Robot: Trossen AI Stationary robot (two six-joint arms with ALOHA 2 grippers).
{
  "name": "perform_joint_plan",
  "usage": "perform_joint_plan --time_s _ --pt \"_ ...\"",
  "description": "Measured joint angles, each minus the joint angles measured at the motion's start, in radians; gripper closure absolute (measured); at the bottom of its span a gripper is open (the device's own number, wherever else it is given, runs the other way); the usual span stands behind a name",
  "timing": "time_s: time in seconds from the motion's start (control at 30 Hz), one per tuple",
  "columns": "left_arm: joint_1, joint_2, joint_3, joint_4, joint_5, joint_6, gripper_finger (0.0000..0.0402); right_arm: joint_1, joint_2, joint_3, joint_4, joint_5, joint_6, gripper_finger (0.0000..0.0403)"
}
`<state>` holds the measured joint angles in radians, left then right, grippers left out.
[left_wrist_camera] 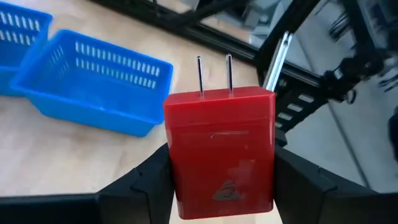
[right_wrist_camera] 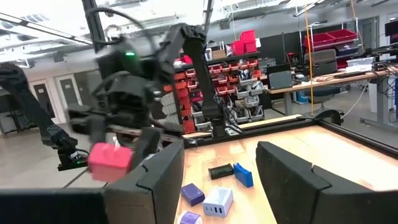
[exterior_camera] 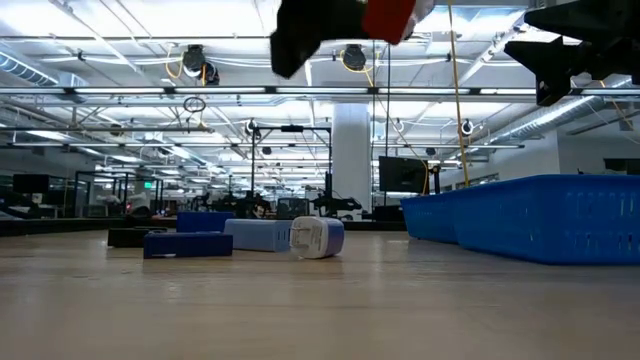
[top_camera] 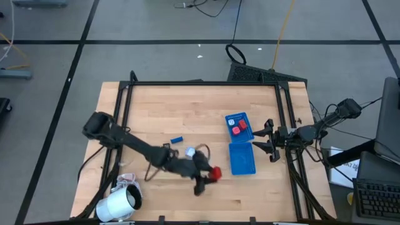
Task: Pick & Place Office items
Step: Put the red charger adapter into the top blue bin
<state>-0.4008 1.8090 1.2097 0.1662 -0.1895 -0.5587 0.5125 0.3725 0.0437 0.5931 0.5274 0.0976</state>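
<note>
My left gripper (top_camera: 209, 176) is shut on a red block with two metal prongs (left_wrist_camera: 219, 149), raised above the table just near-left of the blue tray (top_camera: 242, 159). The block also shows at the top of the low view (exterior_camera: 390, 15). The tray's far compartment holds red pieces (top_camera: 238, 126). A dark blue block (top_camera: 177, 139) and a white and light blue piece (top_camera: 189, 152) lie flat on the table. My right gripper (top_camera: 267, 139) is open and empty, raised at the tray's right side. My left gripper pinches the red block between its two fingers, one on each of its opposite side faces (left_wrist_camera: 177, 155). The fingers come from the table's left and point toward the tray. The prongs (left_wrist_camera: 213, 74) point away from the wrist. The block is lifted clear of the table.
A big white roll (top_camera: 119, 203) lies at the near left corner. Small black, blue, purple and white pieces (right_wrist_camera: 217, 202) lie on the table's middle. A black frame rail (top_camera: 203, 83) runs around the table.
</note>
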Motion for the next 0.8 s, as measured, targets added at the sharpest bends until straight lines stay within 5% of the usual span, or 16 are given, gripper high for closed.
perform_joint_plan --time_s 0.47,0.8 --pt "0.299 -0.599 -0.673 0.244 0.011 0.057 0.0191 -0.001 0.129 -0.001 -0.014 0.054 0.141 0.0214" --pt "0.464 -0.896 -0.984 0.457 0.110 0.056 0.0191 -0.016 0.279 -0.001 0.176 0.104 0.186 0.0214"
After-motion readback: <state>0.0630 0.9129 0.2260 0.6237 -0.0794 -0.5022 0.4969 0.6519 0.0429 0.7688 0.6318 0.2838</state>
